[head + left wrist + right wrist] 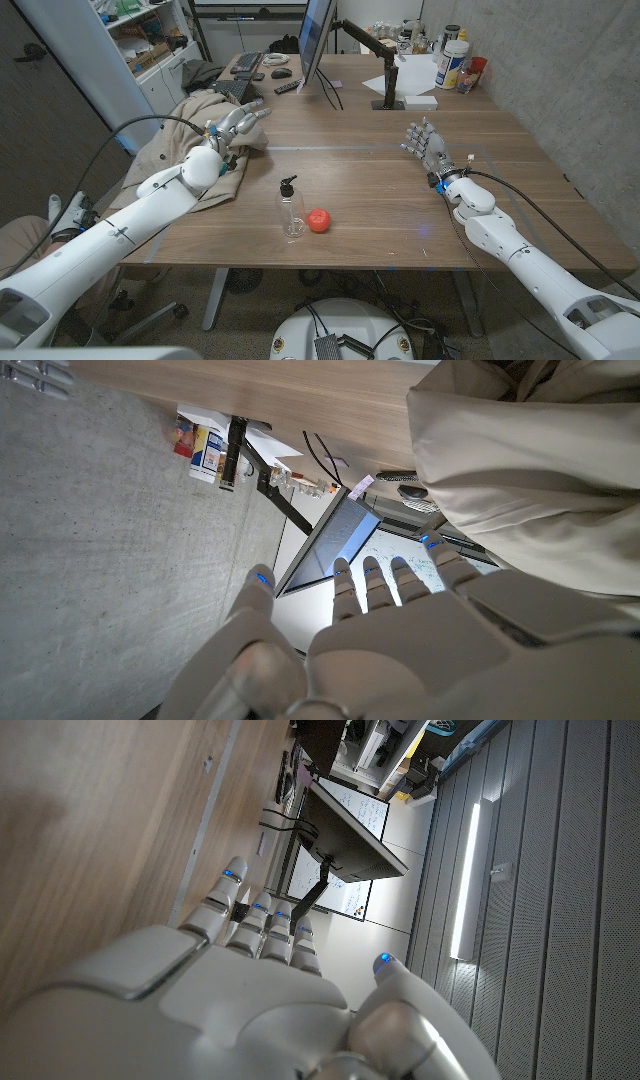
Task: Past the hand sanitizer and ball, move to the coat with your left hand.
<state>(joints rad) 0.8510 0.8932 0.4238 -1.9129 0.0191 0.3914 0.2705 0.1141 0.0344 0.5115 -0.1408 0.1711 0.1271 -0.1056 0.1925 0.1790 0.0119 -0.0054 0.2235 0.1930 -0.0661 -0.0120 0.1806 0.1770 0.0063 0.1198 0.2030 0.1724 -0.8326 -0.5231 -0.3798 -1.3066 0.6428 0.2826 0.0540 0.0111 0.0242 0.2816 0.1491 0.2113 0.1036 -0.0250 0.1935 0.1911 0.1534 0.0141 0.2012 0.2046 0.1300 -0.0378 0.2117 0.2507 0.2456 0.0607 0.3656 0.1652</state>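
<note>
over the rumpled beige coat (195, 125), left hand (232, 125) spreads its fingers.

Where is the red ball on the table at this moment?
In the head view, the red ball lies near the table's front middle, just right of the clear hand sanitizer bottle.

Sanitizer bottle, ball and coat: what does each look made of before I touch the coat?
The clear hand sanitizer bottle with black pump looks like glossy transparent plastic; the table shows through it. The small red ball appears smooth, possibly rubber or plastic. The beige coat looks like soft matte woven fabric, with crumpled folds.
</note>
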